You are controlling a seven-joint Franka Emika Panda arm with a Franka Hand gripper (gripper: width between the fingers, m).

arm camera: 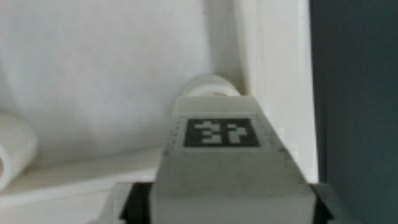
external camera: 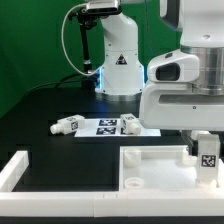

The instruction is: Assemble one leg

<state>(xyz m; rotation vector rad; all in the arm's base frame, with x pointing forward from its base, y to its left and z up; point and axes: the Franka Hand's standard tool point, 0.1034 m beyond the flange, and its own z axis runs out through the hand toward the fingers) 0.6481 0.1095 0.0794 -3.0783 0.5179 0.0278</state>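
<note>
1. Wrist view: the hand [arm camera: 222,198] is clamped on the leg [arm camera: 221,128], upright at the edge of the white panel [arm camera: 107,70], likely for socketing.
2. Farther off, a spare leg [external camera: 68,125] lies on the bench [external camera: 40,105] beside the marker board [external camera: 112,126].

On the black table [external camera: 40,105] are laid the marker board [external camera: 112,126], a leg [external camera: 68,126] just beside it, a white square panel [external camera: 150,172] and a white corner rail [external camera: 18,168].

Panel rim [external camera: 160,149] just beside leg [external camera: 207,154]
</note>
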